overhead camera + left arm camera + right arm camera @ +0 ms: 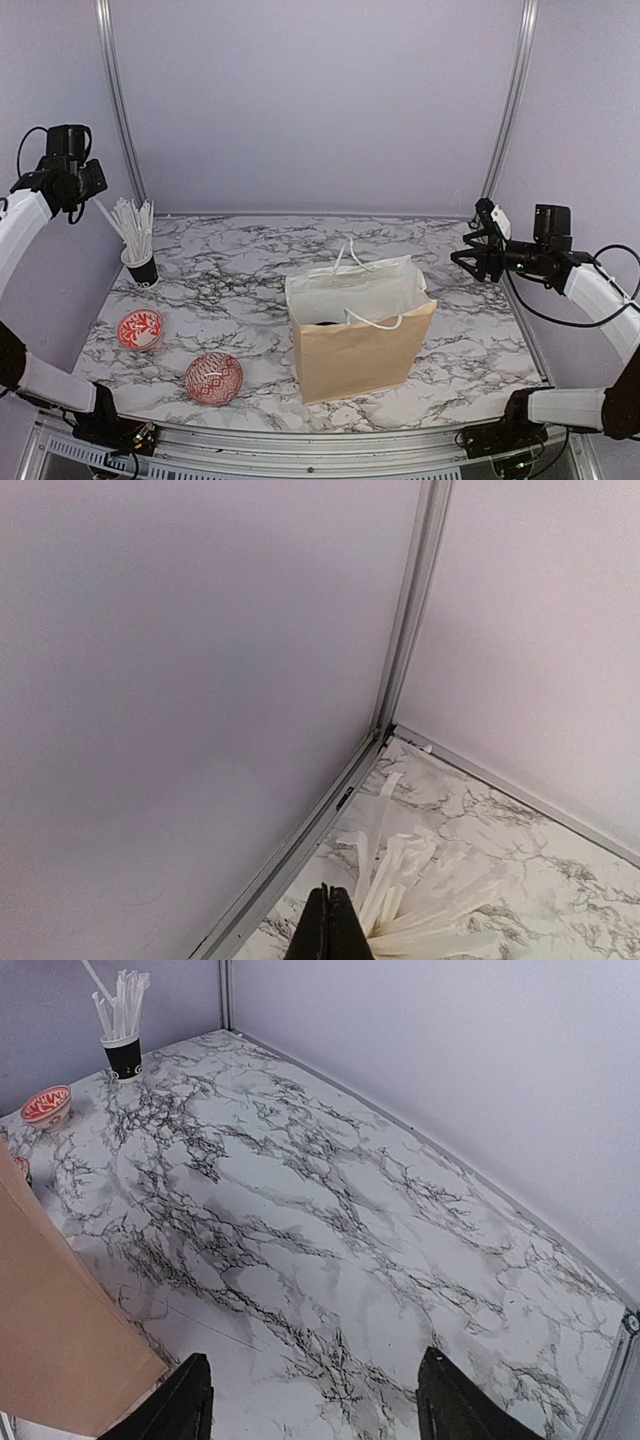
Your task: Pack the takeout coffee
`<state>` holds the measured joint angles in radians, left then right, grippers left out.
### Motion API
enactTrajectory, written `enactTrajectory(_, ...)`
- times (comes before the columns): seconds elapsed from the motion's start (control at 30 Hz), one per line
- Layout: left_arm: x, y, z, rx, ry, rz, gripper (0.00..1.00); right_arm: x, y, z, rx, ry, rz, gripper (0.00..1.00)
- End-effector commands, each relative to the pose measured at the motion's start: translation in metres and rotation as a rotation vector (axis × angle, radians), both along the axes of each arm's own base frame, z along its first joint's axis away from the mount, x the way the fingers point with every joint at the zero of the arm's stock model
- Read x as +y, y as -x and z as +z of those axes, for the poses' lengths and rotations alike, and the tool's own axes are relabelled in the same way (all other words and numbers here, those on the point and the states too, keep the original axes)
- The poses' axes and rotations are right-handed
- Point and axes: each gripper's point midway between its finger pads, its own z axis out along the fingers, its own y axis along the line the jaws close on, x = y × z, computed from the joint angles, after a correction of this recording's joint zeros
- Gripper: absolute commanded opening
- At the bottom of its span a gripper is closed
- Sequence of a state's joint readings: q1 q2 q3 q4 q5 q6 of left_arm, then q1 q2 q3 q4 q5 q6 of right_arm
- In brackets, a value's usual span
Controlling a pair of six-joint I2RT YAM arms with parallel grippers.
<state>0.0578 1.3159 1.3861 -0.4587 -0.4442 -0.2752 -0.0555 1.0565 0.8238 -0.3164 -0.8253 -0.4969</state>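
Note:
The tall tan paper bag point(365, 350) with white handles stands open at the middle of the marble table. The takeout coffee is hidden; only a dark shape point(323, 322) shows low inside the bag's mouth, and I cannot tell what it is. My left gripper point(78, 208) is raised high at the far left, above the straw cup, shut on a thin white straw point(331, 892). My right gripper point(462, 254) hovers at the right side of the table, open and empty point(315, 1355), with bare marble under it. The bag's side point(50, 1310) lies to its left.
A black cup point(142, 268) full of white wrapped straws point(420, 880) stands at the back left, also in the right wrist view point(124, 1055). Two red-and-white patterned bowls point(140, 328) point(213, 378) sit at the front left. Purple walls with metal corner rails point(400, 660) close the table in.

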Motion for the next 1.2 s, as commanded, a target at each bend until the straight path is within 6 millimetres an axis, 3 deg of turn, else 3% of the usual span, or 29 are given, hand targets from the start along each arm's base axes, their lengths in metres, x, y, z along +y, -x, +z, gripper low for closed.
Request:
enactTrajectory(0.0, -0.022, 0.032, 0.043, -0.038, -0.056, -0.036, 0.00, 0.001, 0.002, 0.002, 0.001, 0.000, 0.008, 0.67)
enactTrajectory(0.1, -0.047, 0.048, 0.077, -0.107, -0.076, -0.092, 0.00, 0.001, 0.001, 0.000, 0.007, 0.000, 0.008, 0.67)
enactTrajectory(0.27, -0.111, 0.075, 0.144, -0.274, -0.025, -0.299, 0.00, 0.000, 0.000, -0.001, 0.010, 0.003, 0.006, 0.67)
enactTrajectory(0.47, -0.235, 0.102, 0.196, -0.411, 0.244, -0.865, 0.00, -0.004, -0.004, -0.006, 0.013, 0.027, -0.016, 0.67)
enactTrajectory(0.57, -0.278, 0.126, 0.213, -0.440, 0.316, -1.053, 0.00, -0.005, -0.006, -0.010, 0.020, 0.034, -0.021, 0.67)
enactTrajectory(0.87, -0.371, 0.193, 0.232, -0.428, 0.513, -1.490, 0.00, -0.007, -0.009, -0.019, 0.038, 0.048, -0.030, 0.66)
enactTrajectory(1.17, -0.455, 0.204, 0.190, -0.333, 0.423, -1.584, 0.00, -0.008, -0.011, -0.023, 0.048, 0.052, -0.032, 0.66)
